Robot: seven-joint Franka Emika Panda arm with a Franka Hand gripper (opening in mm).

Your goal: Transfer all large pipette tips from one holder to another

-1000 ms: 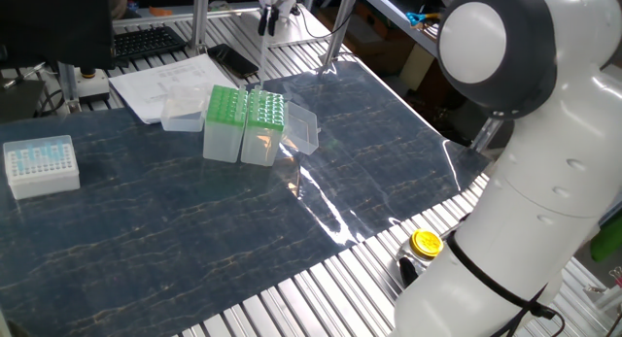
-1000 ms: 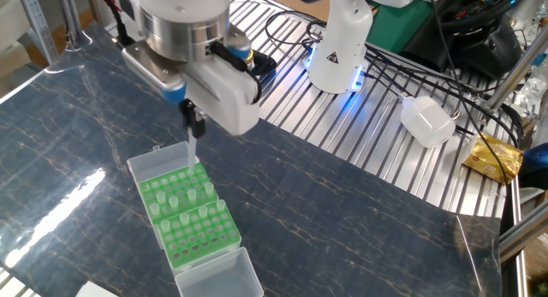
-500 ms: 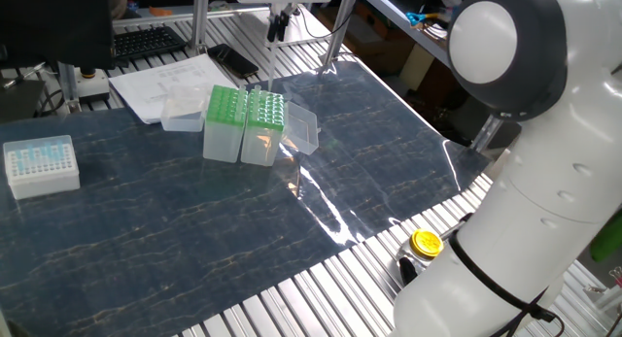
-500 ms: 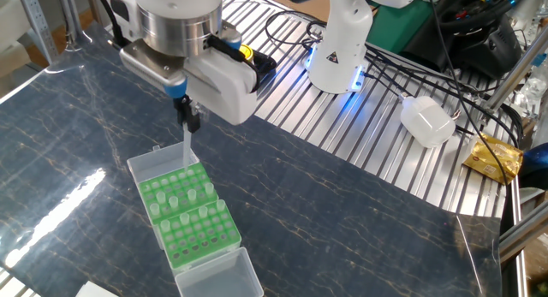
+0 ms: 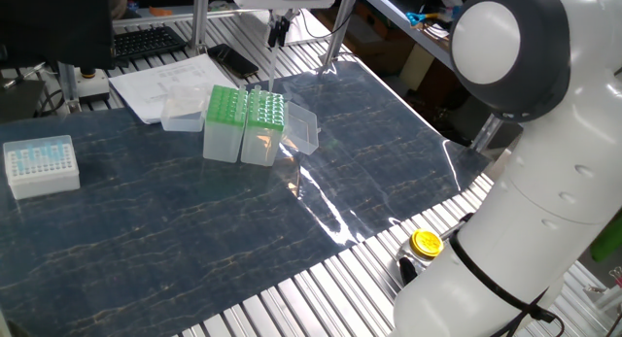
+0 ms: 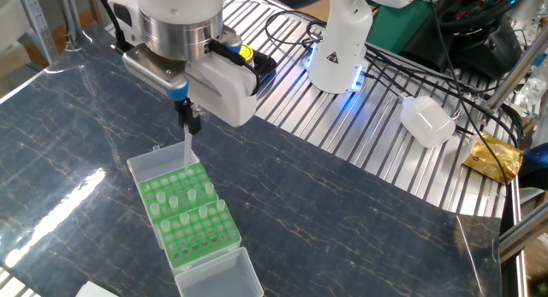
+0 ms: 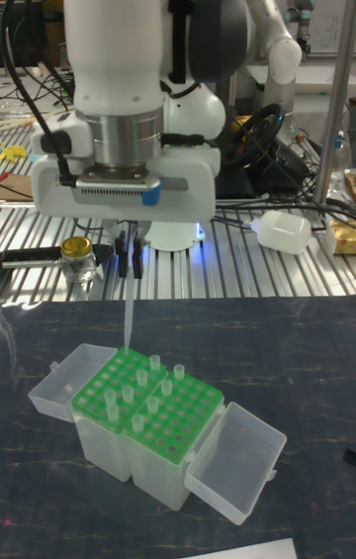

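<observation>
The large pipette tips [image 7: 148, 391] stand in two adjoining green racks [image 6: 184, 213] on your dark mat. Your gripper [image 7: 130, 265] is pinched on one tip [image 7: 129, 317] hanging above the far rack's corner. It looks mid-transfer; next, align it over an empty hole, then lower straight.

Bright even room light, white shiny glare streaks on the dark table [image 5: 321, 196], blue glow on the robot base [image 6: 341, 53], pictures mostly sharp

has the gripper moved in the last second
Yes. The gripper, shut on a pipette tip, has shifted slightly, most of it in the first half second.
</observation>
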